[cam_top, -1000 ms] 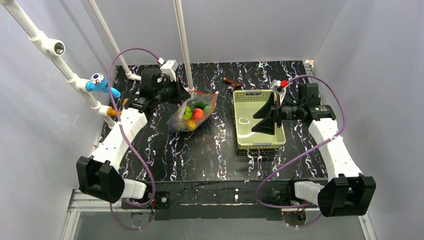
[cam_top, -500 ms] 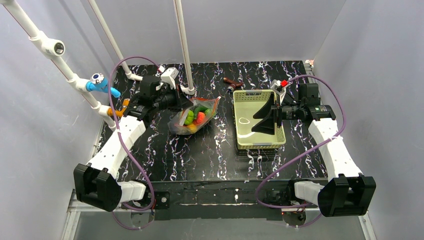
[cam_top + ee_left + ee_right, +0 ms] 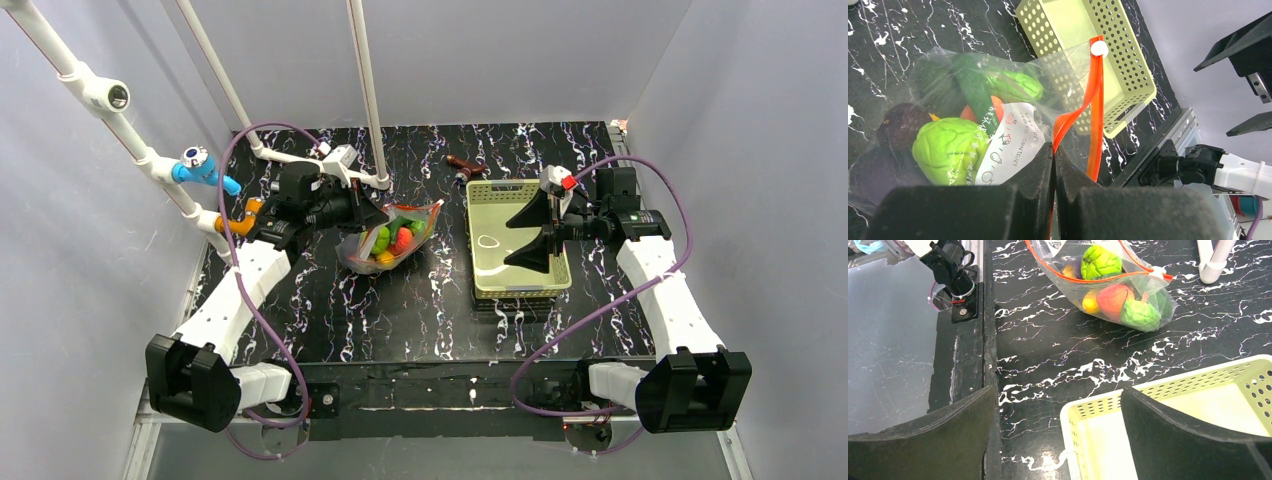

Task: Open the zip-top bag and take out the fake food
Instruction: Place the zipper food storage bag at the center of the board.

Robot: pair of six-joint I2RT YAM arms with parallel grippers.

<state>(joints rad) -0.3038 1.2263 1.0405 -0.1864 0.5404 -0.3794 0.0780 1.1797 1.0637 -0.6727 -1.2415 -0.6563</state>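
The left gripper (image 3: 1054, 150) is clamped on the red-orange zipper strip (image 3: 1094, 95) at one end of the zip-top bag (image 3: 392, 240). I judge it should anchor that end firmly while the wide-open right gripper (image 3: 510, 243), poised over the yellow-green basket (image 3: 470, 245), crosses to pull the white slider (image 3: 1098, 48) along. The bag lies on the black marbled table (image 3: 400, 310) between left arm and basket, clear and crinkled, with fake food (image 3: 1100, 262) in green, red-orange and yellow bunched inside.

Robotics lab test cell, plain white enclosure walls (image 3: 520, 60), white PVC pipe frame (image 3: 366, 90), black marbled table (image 3: 400, 310)
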